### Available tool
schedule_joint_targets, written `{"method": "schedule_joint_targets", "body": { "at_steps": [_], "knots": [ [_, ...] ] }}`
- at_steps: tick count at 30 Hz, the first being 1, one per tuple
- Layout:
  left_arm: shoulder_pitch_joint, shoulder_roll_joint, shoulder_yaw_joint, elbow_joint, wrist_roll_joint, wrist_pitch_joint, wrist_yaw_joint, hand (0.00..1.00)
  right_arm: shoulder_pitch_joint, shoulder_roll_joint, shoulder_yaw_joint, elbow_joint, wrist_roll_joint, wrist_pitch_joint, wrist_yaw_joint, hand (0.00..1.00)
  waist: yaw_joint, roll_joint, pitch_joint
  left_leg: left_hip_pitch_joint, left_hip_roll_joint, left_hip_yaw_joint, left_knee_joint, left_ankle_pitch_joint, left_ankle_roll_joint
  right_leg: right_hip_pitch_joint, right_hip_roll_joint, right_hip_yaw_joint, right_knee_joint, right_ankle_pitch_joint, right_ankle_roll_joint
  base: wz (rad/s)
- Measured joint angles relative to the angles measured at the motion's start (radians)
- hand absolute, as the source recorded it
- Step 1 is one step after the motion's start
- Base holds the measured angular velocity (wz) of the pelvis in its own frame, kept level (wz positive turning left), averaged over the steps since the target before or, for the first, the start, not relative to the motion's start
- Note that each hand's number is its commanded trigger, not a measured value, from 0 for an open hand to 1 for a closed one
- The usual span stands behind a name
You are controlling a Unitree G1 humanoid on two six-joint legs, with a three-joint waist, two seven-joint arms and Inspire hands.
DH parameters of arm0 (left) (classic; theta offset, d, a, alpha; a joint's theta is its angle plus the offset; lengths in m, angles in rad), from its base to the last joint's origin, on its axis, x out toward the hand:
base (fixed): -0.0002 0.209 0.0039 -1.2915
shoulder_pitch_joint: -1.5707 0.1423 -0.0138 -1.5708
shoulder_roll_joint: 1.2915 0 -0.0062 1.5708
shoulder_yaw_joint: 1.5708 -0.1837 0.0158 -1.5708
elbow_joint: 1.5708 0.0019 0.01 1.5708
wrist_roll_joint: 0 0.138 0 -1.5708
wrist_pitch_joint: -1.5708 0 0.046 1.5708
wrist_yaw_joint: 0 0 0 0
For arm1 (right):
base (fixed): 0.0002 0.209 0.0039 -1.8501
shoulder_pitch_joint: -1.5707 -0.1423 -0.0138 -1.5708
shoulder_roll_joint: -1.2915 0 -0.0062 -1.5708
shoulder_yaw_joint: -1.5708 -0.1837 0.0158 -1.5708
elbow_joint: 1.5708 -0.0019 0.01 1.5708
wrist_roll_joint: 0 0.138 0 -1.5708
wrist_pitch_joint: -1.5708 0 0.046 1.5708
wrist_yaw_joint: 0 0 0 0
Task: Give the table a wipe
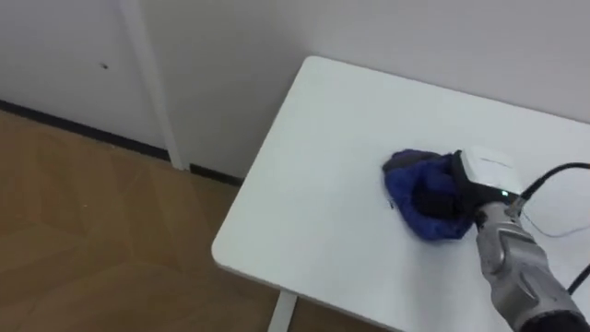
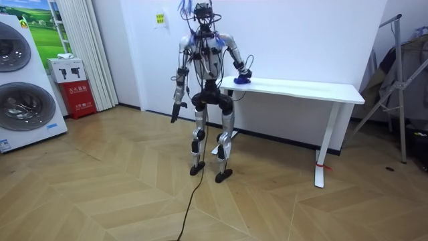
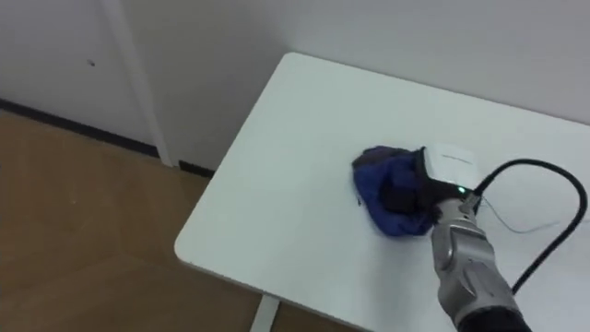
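White wall stands behind a white table, and a brown wood floor lies beside it. You have the robot standing at one short end of that table, as the room view shows. Look at the eye view: the blue cloth sits in a bunched heap on the table top, over at 3 o'clock in the picture. The right hand comes in from 5 o'clock and rests on the cloth's 3 o'clock side, touching it. Its fingers are tucked into the folds, so you cannot tell if they are flat on the cloth or curled round it. The left hand hangs down by the robot's side, and it is too small to tell how its fingers are. How far along are you? It looks like the wiping is under way, since the cloth is down on the top with a hand on it. You can see a small dark mark just left of the cloth, but no spills or wet streaks, so you cannot tell which parts are done. Bare top spreads out from the cloth toward 9 and 12 o'clock, and in the room view the long table runs on toward 3 o'clock. I think most of that is left to wipe.
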Motion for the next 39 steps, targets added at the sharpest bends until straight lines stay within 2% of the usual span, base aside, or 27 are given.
{"method": "schedule_joint_targets", "body": {
  "at_steps": [1,2,5,7,9,12,13,14,15,18,20,22,23,24,26,30,31,33,34,36,38,39],
  "knots": [
    [0.006,0.0,0.001,0.0,0.0,0.004,-0.001,0.0,-0.014,-0.004,-0.007,0.022,0.034,-0.007,0.002,1.0,-0.002,-0.002,-0.0038,-0.011,-0.005,-0.017,0.012,0.0,0.0,0.001,-0.003,-0.016,-0.006,0.0,0.0,0.39],
    [0.016,0.0,0.001,-0.009,0.0,0.004,-0.001,0.0,-0.02,-0.014,-0.013,0.042,0.07,-0.02,0.001,1.0,-0.006,-0.001,-0.004,-0.015,-0.006,-0.028,0.017,0.001,0.0,-0.004,-0.003,-0.019,-0.004,0.0,0.0,0.36],
    [0.019,0.001,0.005,-0.018,0.0,0.004,-0.002,0.0,-0.049,-0.031,-0.013,0.122,0.169,-0.069,0.0,1.0,-0.016,0.001,-0.0065,-0.023,-0.006,-0.037,0.018,0.0,0.0,-0.002,-0.003,-0.025,-0.008,0.0,0.0,0.13],
    [0.01,0.003,0.004,-0.023,-0.002,0.004,-0.003,0.0,-0.071,-0.032,-0.013,0.156,0.224,-0.083,0.0,1.0,-0.019,0.004,-0.0073,-0.028,-0.006,-0.037,0.019,0.0,0.0,-0.004,-0.003,-0.027,-0.009,0.0,0.0,0.02],
    [-0.001,0.007,0.005,-0.041,-0.004,-0.002,-0.013,0.0,-0.096,-0.032,-0.022,0.209,0.269,-0.096,0.008,1.0,-0.04,0.006,-0.0086,-0.039,-0.008,-0.041,0.024,0.0,0.0,-0.01,-0.005,-0.037,-0.011,0.0,0.0,0.11],
    [-0.013,0.03,0.006,-0.04,-0.03,-0.015,-0.022,0.0,-0.113,-0.035,-0.07,0.272,0.313,-0.117,0.012,1.0,-0.048,0.013,-0.0125,-0.052,-0.014,-0.04,0.026,0.001,0.001,-0.012,-0.008,-0.039,-0.022,0.001,0.001,0.02],
    [-0.013,0.037,0.006,-0.035,-0.042,-0.012,-0.02,0.0,-0.106,-0.038,-0.089,0.29,0.331,-0.124,0.006,1.0,-0.054,0.017,-0.0182,-0.059,-0.014,-0.037,0.024,0.001,0.001,-0.017,-0.01,-0.041,-0.019,0.001,0.002,0.0],
    [-0.008,0.036,0.006,-0.033,-0.043,-0.007,-0.016,0.0,-0.097,-0.052,-0.099,0.294,0.337,-0.13,0.002,1.0,-0.057,0.021,-0.0236,-0.064,-0.014,-0.034,0.023,0.001,0.002,-0.023,-0.011,-0.038,-0.018,0.001,0.002,0.0],
    [-0.006,0.035,0.006,-0.033,-0.043,-0.004,-0.014,0.0,-0.087,-0.061,-0.1,0.3,0.338,-0.137,-0.001,1.0,-0.061,0.023,-0.0255,-0.064,-0.014,-0.034,0.023,0.002,0.002,-0.02,-0.011,-0.038,-0.018,0.001,0.002,0.06],
    [0.013,0.034,0.023,-0.032,-0.04,0.003,-0.006,0.0,-0.035,-0.068,-0.188,0.334,0.339,-0.154,-0.038,1.0,-0.093,0.026,-0.03,-0.057,-0.018,-0.047,0.025,0.003,0.004,-0.004,-0.013,-0.055,-0.022,0.002,0.004,0.19],
    [0.031,0.032,0.04,-0.03,-0.039,0.003,0.005,0.0,0.018,-0.069,-0.276,0.347,0.34,-0.179,-0.075,1.0,-0.119,0.019,-0.0344,-0.055,-0.019,-0.05,0.026,0.004,0.004,0.0,-0.014,-0.061,-0.022,0.002,0.004,0.07],
    [0.044,0.031,0.069,-0.029,-0.035,0.004,0.009,0.0,0.055,-0.072,-0.335,0.377,0.34,-0.183,-0.106,1.0,-0.143,0.013,-0.0368,-0.038,-0.019,-0.049,0.027,0.004,0.005,0.02,-0.014,-0.063,-0.024,0.002,0.004,0.09],
    [0.048,0.031,0.087,-0.03,-0.034,0.004,0.009,0.0,0.09,-0.082,-0.377,0.389,0.341,-0.183,-0.119,1.0,-0.165,0.008,-0.0407,-0.031,-0.019,-0.048,0.026,0.004,0.006,0.031,-0.016,-0.067,-0.023,0.001,0.005,0.21],
    [0.049,0.032,0.094,-0.032,-0.034,0.004,0.009,0.0,0.111,-0.089,-0.393,0.39,0.343,-0.184,-0.126,1.0,-0.17,0.005,-0.043,-0.03,-0.019,-0.048,0.025,0.004,0.006,0.031,-0.016,-0.07,-0.021,0.001,0.006,0.16],
    [0.055,0.033,0.102,-0.035,-0.035,0.003,0.021,0.0,0.173,-0.11,-0.44,0.392,0.349,-0.187,-0.151,1.0,-0.185,-0.002,-0.0434,-0.026,-0.019,-0.042,0.021,0.002,0.007,0.041,-0.017,-0.072,-0.022,0.001,0.006,-0.07],
    [0.049,0.033,0.114,-0.037,-0.037,-0.002,0.029,0.0,0.228,-0.125,-0.48,0.395,0.349,-0.187,-0.161,1.0,-0.193,-0.005,-0.0429,-0.006,-0.019,-0.032,0.02,0.002,0.008,0.055,-0.017,-0.061,-0.021,0.001,0.007,-0.11],
    [0.049,0.033,0.109,-0.042,-0.037,-0.004,0.029,0.0,0.236,-0.126,-0.48,0.394,0.349,-0.186,-0.161,1.0,-0.196,-0.006,-0.0419,-0.004,-0.019,-0.032,0.02,0.002,0.008,0.058,-0.017,-0.062,-0.021,0.001,0.007,-0.03],
    [0.051,0.03,0.101,-0.043,-0.038,-0.004,0.029,0.0,0.232,-0.125,-0.468,0.366,0.349,-0.163,-0.16,1.0,-0.18,-0.005,-0.0401,0.005,-0.018,-0.022,0.018,0.002,0.008,0.06,-0.017,-0.051,-0.021,-0.001,0.01,-0.2],
    [0.048,0.03,0.086,-0.043,-0.041,-0.003,0.029,0.0,0.223,-0.125,-0.438,0.349,0.349,-0.134,-0.161,1.0,-0.17,-0.002,-0.0396,0.014,-0.014,-0.008,0.017,0.001,0.006,0.06,-0.014,-0.034,-0.021,-0.001,0.01,-0.34],
    [0.039,0.03,0.07,-0.031,-0.045,-0.003,0.029,0.0,0.211,-0.127,-0.391,0.306,0.341,-0.084,-0.161,1.0,-0.151,0.0,-0.0316,0.021,-0.008,0.006,0.017,0.002,0.003,0.058,-0.01,-0.02,-0.012,0.0,0.009,-0.32],
    [0.026,0.02,0.043,-0.017,-0.041,-0.003,0.028,0.0,0.166,-0.128,-0.296,0.23,0.305,-0.009,-0.138,1.0,-0.114,0.009,-0.0223,0.023,0.003,0.044,0.009,0.004,-0.003,0.028,-0.004,0.015,0.008,0.004,0.002,-0.5],
    [0.029,0.018,0.041,-0.016,-0.04,-0.003,0.027,0.0,0.15,-0.128,-0.256,0.208,0.292,0.003,-0.126,1.0,-0.105,0.01,-0.0177,0.022,0.006,0.048,0.007,0.006,-0.004,0.018,-0.003,0.021,0.016,0.004,-0.001,-0.51]
  ]
}}
